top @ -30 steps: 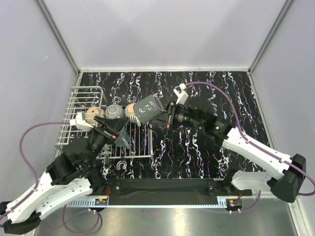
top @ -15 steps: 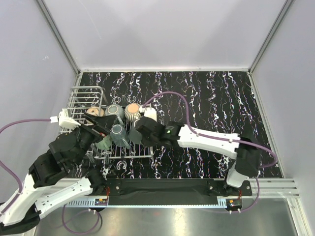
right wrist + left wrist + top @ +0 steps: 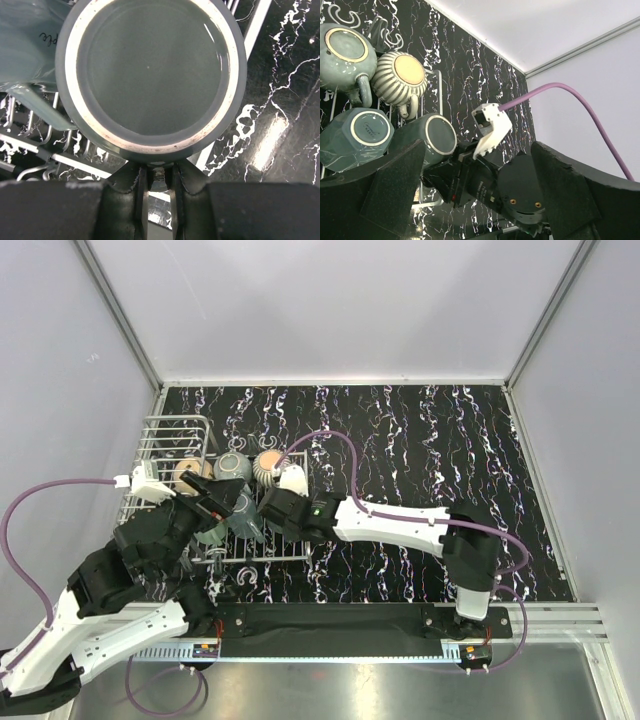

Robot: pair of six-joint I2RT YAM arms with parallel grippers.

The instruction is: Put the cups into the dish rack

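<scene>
We see the right gripper clamped on 1 grey-teal cup, turned base up over the flat grid of the dish rack, near the ribbed cup, while the left gripper hovers wide open alongside.

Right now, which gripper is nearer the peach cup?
Left. The left gripper, open, sits just right of the peach cup, toward the arms; the right gripper, shut on a teal cup, is farther right, past the left one.
</scene>
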